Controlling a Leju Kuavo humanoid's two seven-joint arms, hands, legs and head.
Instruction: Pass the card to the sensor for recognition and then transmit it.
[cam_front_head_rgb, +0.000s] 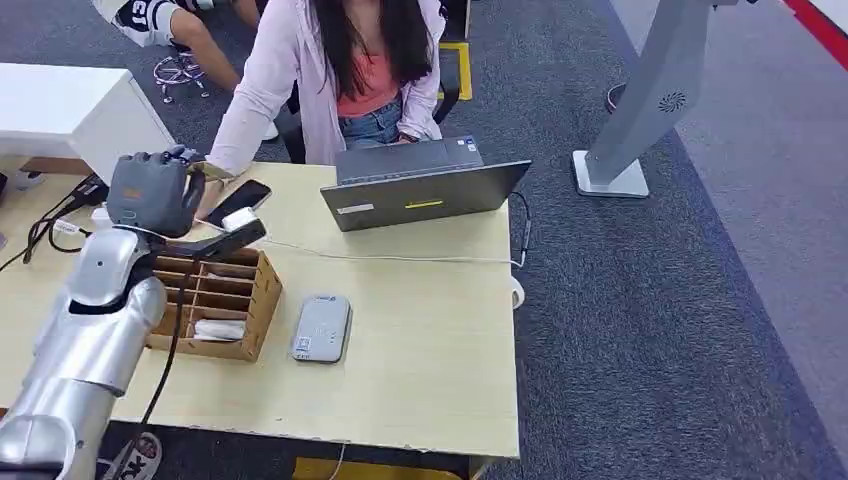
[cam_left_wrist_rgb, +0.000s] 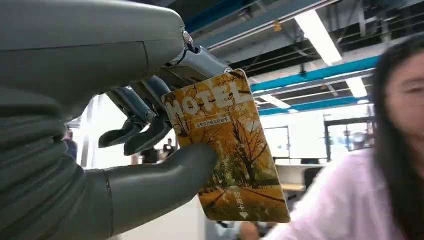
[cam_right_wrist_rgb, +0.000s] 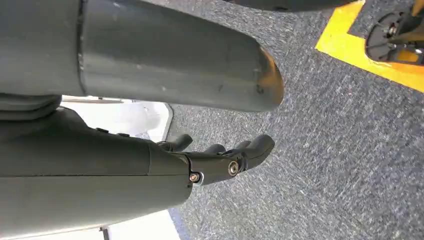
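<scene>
Golden-yellow, printed with autumn trees and the word HOTEL, the card (cam_left_wrist_rgb: 227, 150) sits pinched between the thick thumb and the darker fingers (cam_left_wrist_rgb: 140, 135) of our left hand (cam_front_head_rgb: 152, 192). We hold that hand raised over the far left part of the pale wood table (cam_front_head_rgb: 420, 350), just in front of a person in a pink shirt (cam_front_head_rgb: 290, 70) seated behind an open laptop (cam_front_head_rgb: 420, 190). On the table the grey sensor (cam_front_head_rgb: 322, 328) lies flat beside a wooden compartment box (cam_front_head_rgb: 225, 295), well apart from the card. Our right hand (cam_right_wrist_rgb: 220, 162) hangs over grey carpet (cam_right_wrist_rgb: 325, 150), fingers extended and apart, holding nothing.
</scene>
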